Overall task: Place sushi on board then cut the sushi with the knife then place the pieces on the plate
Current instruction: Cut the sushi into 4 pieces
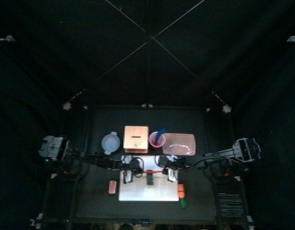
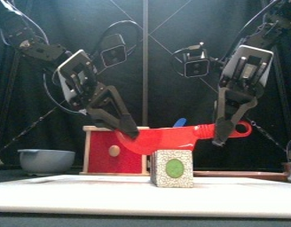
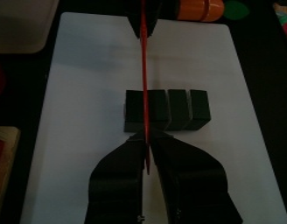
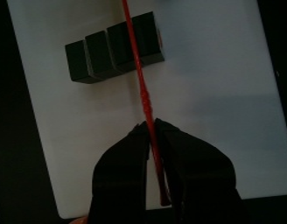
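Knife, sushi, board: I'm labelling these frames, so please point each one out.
knife [image 2: 172, 138], front view, middle of the red blade.
sushi [image 2: 173, 168], front view, green centre of its end face.
board [image 3: 87, 70], left wrist view, bare white surface.

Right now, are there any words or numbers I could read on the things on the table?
None: no word, number, label or sign can be read on anything on the table.
The sushi roll shows only a green spot on its end, no letters.
The red knife, the red drawer front and the white board are plain.
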You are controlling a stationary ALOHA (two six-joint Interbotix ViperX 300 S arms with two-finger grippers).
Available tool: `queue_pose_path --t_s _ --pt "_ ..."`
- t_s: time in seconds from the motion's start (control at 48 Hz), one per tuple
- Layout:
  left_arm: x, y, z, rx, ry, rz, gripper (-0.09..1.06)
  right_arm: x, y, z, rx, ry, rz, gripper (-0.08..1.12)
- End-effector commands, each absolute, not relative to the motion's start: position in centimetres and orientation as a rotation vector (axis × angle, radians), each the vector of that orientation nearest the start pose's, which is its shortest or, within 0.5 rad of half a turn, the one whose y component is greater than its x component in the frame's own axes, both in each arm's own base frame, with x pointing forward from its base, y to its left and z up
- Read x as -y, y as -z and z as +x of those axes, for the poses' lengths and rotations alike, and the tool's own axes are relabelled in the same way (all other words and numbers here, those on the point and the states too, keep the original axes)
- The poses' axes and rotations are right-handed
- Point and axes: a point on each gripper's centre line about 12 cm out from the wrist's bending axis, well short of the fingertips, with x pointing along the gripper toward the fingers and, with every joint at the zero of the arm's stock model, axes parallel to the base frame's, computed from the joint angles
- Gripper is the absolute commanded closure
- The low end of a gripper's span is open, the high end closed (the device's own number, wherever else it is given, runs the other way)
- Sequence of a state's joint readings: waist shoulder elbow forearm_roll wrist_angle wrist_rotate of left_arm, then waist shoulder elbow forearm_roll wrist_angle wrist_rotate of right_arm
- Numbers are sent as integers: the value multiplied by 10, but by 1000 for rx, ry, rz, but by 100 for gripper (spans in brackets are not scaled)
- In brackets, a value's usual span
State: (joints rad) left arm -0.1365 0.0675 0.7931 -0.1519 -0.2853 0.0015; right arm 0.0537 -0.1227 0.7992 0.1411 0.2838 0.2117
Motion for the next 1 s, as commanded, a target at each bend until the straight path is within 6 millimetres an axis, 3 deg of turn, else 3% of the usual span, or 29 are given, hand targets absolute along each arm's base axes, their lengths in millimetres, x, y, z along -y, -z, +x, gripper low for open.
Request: queue_pose_path --t_s 0.021,0.729,1.0 --pt "48 -138 377 -553 57 -87 45 -18 -155 327 -937 89 322 53" --pt "50 -114 378 -617 53 -85 45 -21 -127 332 -1019 102 324 53" --pt "46 -111 378 -632 45 -84 45 -18 -125 334 -1022 109 327 53"
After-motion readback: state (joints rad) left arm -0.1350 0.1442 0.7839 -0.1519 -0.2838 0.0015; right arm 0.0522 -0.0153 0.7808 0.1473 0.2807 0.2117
